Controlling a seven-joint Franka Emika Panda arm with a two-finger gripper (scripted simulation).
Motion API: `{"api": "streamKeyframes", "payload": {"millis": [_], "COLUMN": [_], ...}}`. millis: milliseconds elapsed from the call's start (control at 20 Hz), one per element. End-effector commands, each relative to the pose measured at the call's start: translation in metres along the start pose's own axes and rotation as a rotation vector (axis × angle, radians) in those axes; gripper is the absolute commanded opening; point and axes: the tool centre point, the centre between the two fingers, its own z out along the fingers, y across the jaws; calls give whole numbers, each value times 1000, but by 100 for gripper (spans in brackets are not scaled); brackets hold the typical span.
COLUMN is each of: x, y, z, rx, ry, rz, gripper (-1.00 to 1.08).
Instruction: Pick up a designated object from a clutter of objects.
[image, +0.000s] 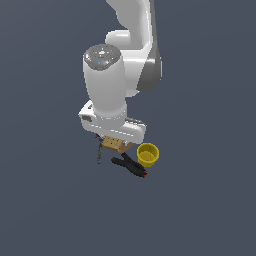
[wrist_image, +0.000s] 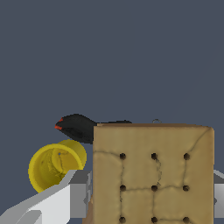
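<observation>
The tan dotted square tile (wrist_image: 153, 175) fills the wrist view close up, standing between my two grey fingers (wrist_image: 78, 194). My gripper (wrist_image: 151, 199) is shut on the tile's two side edges. In the exterior view the tile (image: 112, 144) shows just under the white hand, and the gripper (image: 114, 146) itself is plainly seen above it. The yellow cup (image: 148, 154) stands on the exterior view's right of the tile and also shows in the wrist view (wrist_image: 54, 166). The black clamp with red tips (image: 130, 166) lies in front.
The clamp also shows behind the tile in the wrist view (wrist_image: 81, 127). A dark metal wrench (image: 99, 154) lies on the exterior view's left of the tile. A darker brown edge (image: 129, 146) beside the tile is the brown box, mostly hidden. The floor is plain dark grey.
</observation>
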Motion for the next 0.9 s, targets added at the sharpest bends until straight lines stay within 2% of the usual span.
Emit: {"api": "streamKeyframes", "payload": {"millis": [0, 450, 850], "x": [-12, -52, -75], "y": [-3, -16, -24], "z": [-25, -111, -162], "rx": [0, -2, -2], "ry": [1, 2, 2], "rz": [0, 0, 0], "gripper": [-100, -100, -100]}}
